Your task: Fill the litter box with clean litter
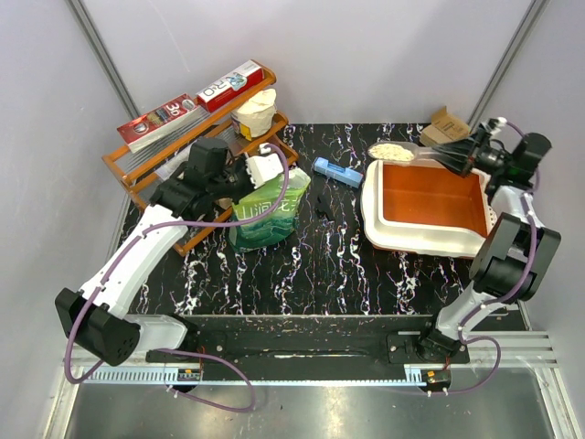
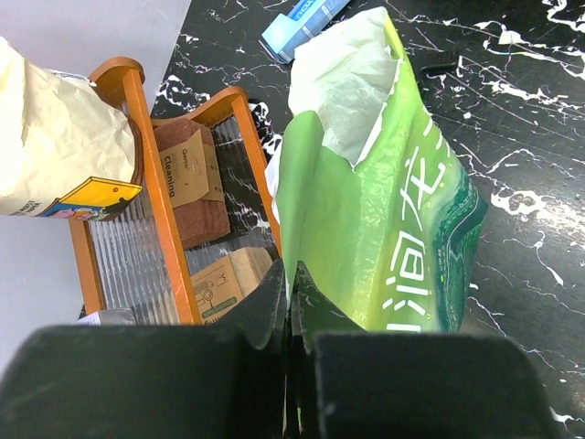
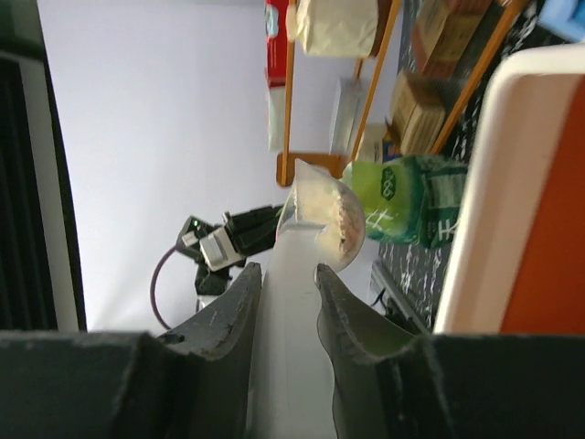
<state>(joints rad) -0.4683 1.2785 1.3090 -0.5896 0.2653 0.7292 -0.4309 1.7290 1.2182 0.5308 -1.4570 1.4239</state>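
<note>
The litter box (image 1: 379, 197), white-rimmed and orange inside, lies at the right of the table, and its inside shows only orange. My right gripper (image 1: 454, 157) is shut on the handle of a translucent scoop (image 1: 411, 151). The scoop's bowl hangs over the box's far left corner with clean litter (image 1: 390, 151) heaped in it. In the right wrist view the fingers (image 3: 245, 302) clamp the scoop handle (image 3: 291, 329), with the litter box rim (image 3: 475, 183) to the right. My left gripper (image 2: 291, 274) is shut on the upper edge of the green pouch (image 2: 384, 229), which stands open-topped beside the rack.
An orange wooden rack (image 1: 146, 174) at the back left carries red boxes (image 1: 196, 102) and a pale paper bag (image 1: 254, 114). A blue box (image 1: 336, 171) and a small black object (image 1: 322, 208) lie between pouch and litter box. A cardboard box (image 1: 443, 123) sits behind the tray.
</note>
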